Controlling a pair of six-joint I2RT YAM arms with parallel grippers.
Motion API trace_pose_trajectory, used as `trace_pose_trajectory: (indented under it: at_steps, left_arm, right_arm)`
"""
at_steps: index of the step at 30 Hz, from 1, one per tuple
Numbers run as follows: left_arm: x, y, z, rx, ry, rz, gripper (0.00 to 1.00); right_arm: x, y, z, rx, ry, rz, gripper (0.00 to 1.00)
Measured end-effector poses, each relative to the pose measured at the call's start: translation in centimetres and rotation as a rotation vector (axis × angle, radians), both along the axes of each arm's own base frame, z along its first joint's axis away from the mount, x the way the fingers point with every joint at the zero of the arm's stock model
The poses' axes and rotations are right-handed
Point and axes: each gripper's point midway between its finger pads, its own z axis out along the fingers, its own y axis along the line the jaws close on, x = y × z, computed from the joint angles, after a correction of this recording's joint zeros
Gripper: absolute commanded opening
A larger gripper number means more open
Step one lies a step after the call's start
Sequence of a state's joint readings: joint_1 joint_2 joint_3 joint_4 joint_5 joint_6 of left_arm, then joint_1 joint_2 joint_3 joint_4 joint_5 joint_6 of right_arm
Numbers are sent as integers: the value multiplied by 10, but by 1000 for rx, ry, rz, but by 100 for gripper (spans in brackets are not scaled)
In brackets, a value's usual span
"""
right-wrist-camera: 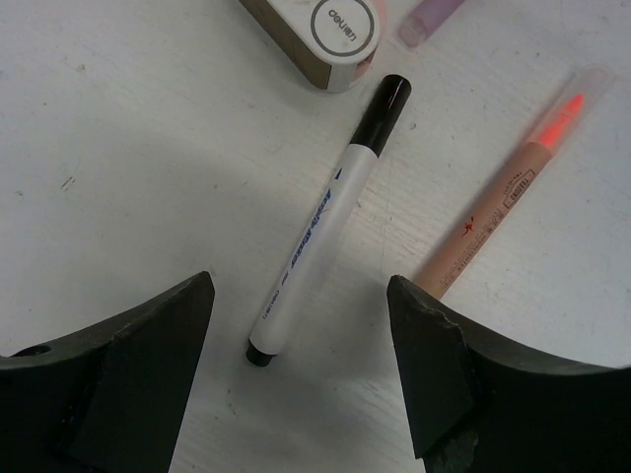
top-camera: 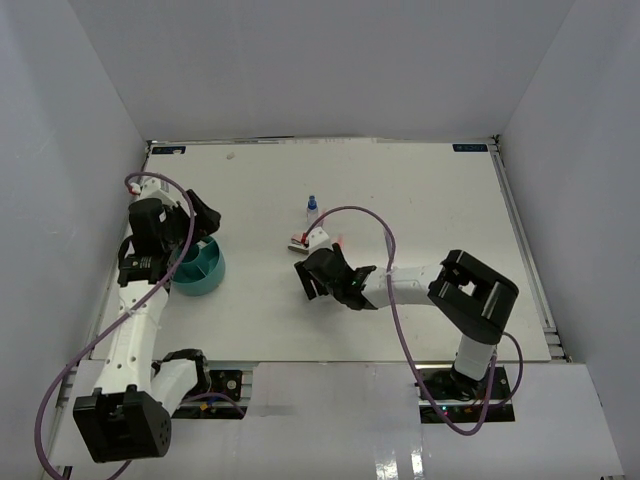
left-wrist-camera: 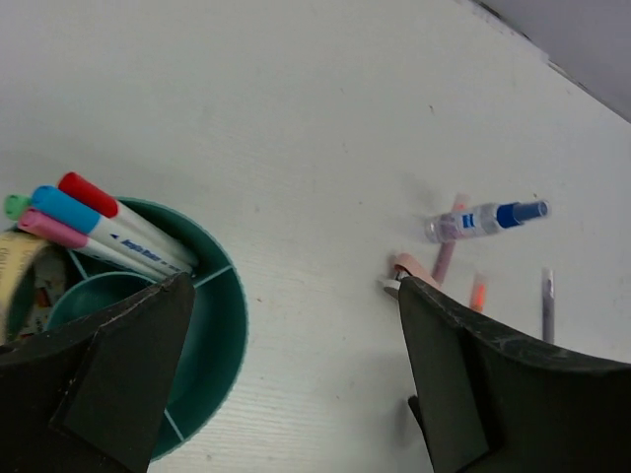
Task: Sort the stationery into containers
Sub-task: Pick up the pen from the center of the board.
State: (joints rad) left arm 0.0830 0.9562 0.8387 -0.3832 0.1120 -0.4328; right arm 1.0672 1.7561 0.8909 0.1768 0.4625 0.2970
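In the left wrist view the teal cup (left-wrist-camera: 219,313) holds red-capped (left-wrist-camera: 89,194), blue-capped (left-wrist-camera: 63,209) and pink-capped (left-wrist-camera: 49,229) markers and a tan band (left-wrist-camera: 18,258). My left gripper (left-wrist-camera: 294,286) hangs open beside and above the cup's rim, holding nothing. On the table beyond lie a blue-capped bottle (left-wrist-camera: 483,219), a pink pen (left-wrist-camera: 446,251), an orange highlighter (left-wrist-camera: 477,293) and a grey pen (left-wrist-camera: 547,304). My right gripper (right-wrist-camera: 301,286) is open, straddling the lower end of a black-capped white marker (right-wrist-camera: 325,222) without touching it. Beside it lies the orange-tipped highlighter (right-wrist-camera: 503,197).
A tan-and-white block with a round label (right-wrist-camera: 325,30) lies just past the marker's cap. From above, the cup (top-camera: 205,275) sits left of centre, with the remaining items clustered mid-table around the bottle (top-camera: 311,208). White walls enclose the table.
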Motion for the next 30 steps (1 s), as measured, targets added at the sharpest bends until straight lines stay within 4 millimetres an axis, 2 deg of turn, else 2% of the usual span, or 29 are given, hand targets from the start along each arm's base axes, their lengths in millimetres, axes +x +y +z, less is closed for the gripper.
trace_pose_trajectory:
  at_steps: [5, 6, 9, 15, 19, 25, 30]
  left_arm:
    - [-10, -30, -11, -85, 26, -130, 98]
    - [-13, -35, -14, -100, 35, -155, 98]
    - [-19, -51, -19, -138, 55, -217, 98]
    - [-29, -87, -17, -191, 72, -338, 98]
    - [-39, -119, -22, -217, 109, -424, 98]
    - [-51, -161, -38, -264, 203, -516, 98]
    - [-56, -188, -44, -297, 250, -557, 98]
  right_arm:
    - [7, 4, -8, 0, 28, -36, 63]
    - [8, 6, -8, 5, 30, -43, 55]
    - [10, 9, -9, 20, 36, -64, 44]
    - [13, 2, -9, 23, 32, -123, 25]
    - [9, -9, -8, 14, 32, -141, 11]
    - [-7, -39, -1, -12, 23, -120, 10]
    - [-21, -52, 33, 91, -49, -41, 11]
